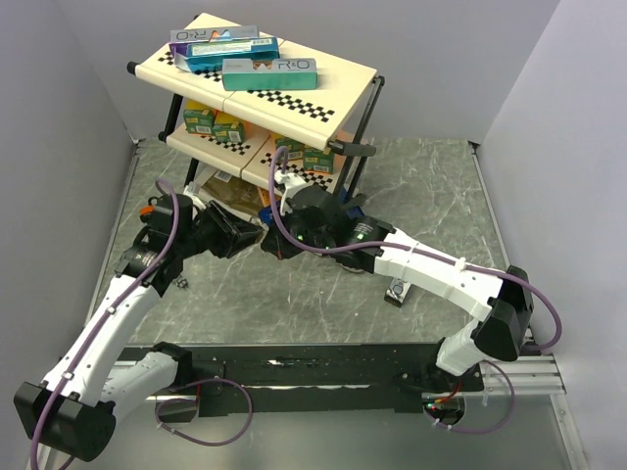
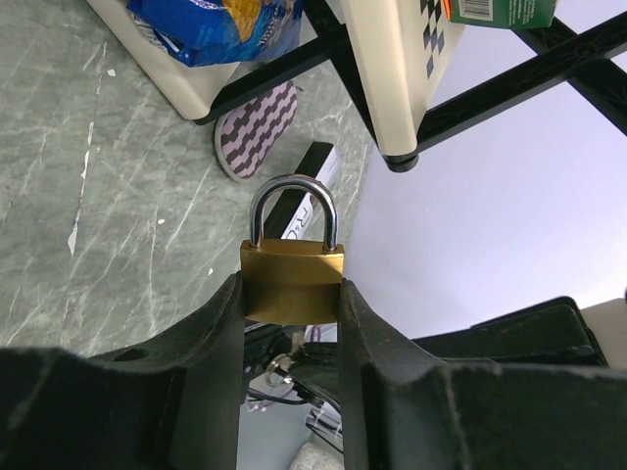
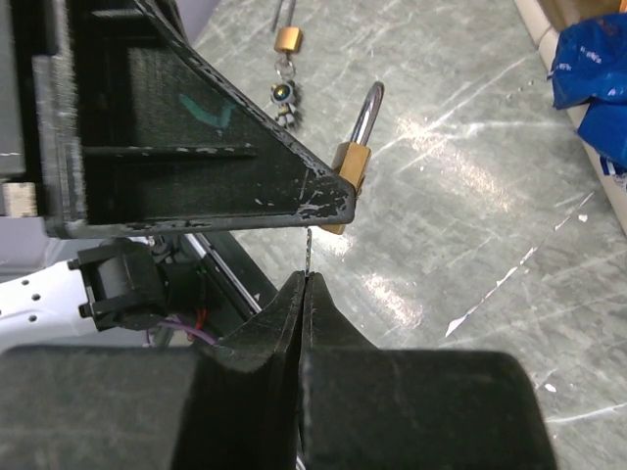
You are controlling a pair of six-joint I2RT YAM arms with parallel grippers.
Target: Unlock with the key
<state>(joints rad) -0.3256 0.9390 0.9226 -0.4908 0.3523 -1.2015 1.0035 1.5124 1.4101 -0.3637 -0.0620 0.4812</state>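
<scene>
Grey marble surface [image 3: 470, 196] below; my left fingers [image 2: 208, 352] clamp the padlock [image 2: 292, 279] midair, right fingers [image 3: 282, 328] pinch the key [image 3: 308, 253] just under it. Insertion step I reckon, next needs straight seating, then a twist.

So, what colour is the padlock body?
The padlock is brass gold; left wrist view shows it best.
</scene>
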